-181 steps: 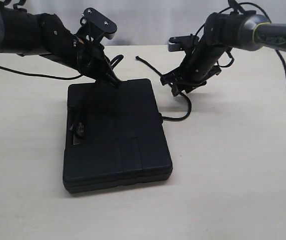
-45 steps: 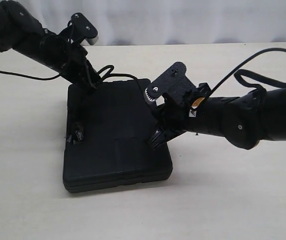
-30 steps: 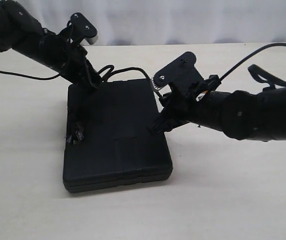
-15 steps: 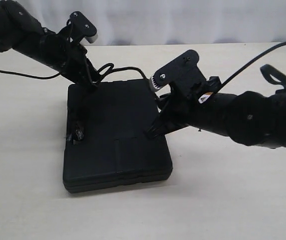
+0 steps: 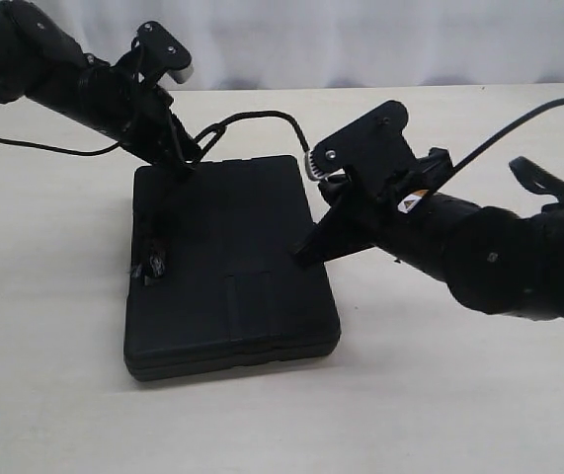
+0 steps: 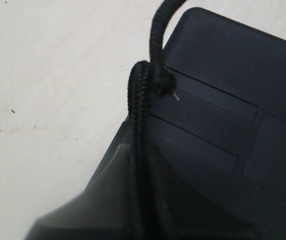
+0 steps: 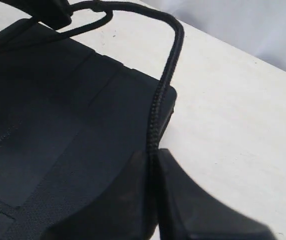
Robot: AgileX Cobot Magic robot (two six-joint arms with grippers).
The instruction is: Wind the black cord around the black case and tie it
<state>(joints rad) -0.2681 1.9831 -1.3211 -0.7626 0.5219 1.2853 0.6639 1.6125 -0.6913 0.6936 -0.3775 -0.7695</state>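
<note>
Cord (image 5: 262, 116) pulled up between two robot arms over a black case (image 5: 227, 257) on a pale table (image 5: 440, 395). Half a second earlier the black cord sagged close along the case's far edge; now it arches clear above that edge, and the right gripper (image 5: 306, 252) sits in about the same place over the lid's right side. The left gripper (image 5: 185, 163) has not shifted from the case's far left corner.

The exterior view alone shows the whole span, plus a knot (image 5: 151, 265) of cord lying on the lid near its left edge. The left wrist view shows what that angle hides: the cord (image 6: 143, 100) runs doubled out of the left gripper (image 6: 136, 155), folds over just past the tips above the case (image 6: 223, 100), and one strand climbs away. The right wrist view shows a single strand (image 7: 165, 85) leaving the right gripper (image 7: 153, 160), passing over a corner of the case (image 7: 47, 115) and curving off toward the other arm.

Both sets of jaws are clenched on the cord, which lies pinched between the fingers of each.
</note>
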